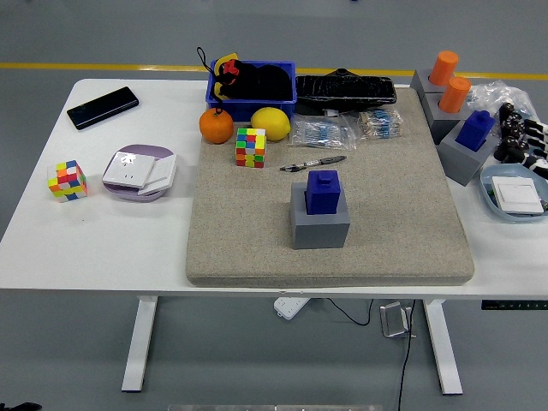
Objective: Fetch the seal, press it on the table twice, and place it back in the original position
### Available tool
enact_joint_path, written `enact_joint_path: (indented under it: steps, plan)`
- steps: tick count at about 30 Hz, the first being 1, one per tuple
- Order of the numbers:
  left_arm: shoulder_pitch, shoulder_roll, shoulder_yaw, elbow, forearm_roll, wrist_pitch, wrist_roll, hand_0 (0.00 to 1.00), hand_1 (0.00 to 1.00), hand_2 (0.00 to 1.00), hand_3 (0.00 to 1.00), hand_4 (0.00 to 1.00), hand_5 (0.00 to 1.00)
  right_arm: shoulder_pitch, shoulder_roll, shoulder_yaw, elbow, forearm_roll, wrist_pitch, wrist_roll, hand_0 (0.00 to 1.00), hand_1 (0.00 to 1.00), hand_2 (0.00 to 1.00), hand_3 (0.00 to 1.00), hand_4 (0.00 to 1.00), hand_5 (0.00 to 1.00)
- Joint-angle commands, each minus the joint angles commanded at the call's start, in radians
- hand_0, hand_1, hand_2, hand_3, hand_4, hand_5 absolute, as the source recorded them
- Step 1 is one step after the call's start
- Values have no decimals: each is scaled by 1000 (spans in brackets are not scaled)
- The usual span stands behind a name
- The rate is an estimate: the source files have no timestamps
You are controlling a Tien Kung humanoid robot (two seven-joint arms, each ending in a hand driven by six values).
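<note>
A blue seal stands upright in a grey block holder at the middle of the beige felt mat. A second blue seal sits in a grey holder at the mat's right edge. Two orange seals stand in grey holders behind it. My right hand is at the table's right edge, just right of the second blue seal, fingers relaxed and holding nothing. The left arm is out of view.
A pen, a colour cube, an orange and a lemon lie behind the middle seal. A blue bin and black tray stand at the back. A second cube, plate and phone are left.
</note>
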Motion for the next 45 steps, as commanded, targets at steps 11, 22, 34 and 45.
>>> enact_joint_path:
  steps: [11, 22, 34, 45]
  plan:
    - [-11, 6, -13, -3, 27, 4, 6, 725, 696, 682, 753, 710, 245, -144, 3, 267, -17, -26, -4, -36, 953, 931, 924, 936, 998, 756]
    - [-15, 8, -7, -4, 30, 10, 5, 725, 696, 683, 752, 709, 249, -201, 71, 423, 21, -55, -25, -42, 922, 903, 897, 903, 998, 672]
    - [-8, 6, -1, 0, 25, 16, 5, 725, 695, 682, 752, 707, 252, -219, 102, 463, 35, -50, -82, 17, 875, 853, 849, 833, 998, 559]
    - [-7, 2, 10, 1, 12, 16, 1, 724, 696, 682, 752, 704, 253, -220, 112, 461, 38, -55, -74, 4, 867, 840, 839, 817, 998, 530]
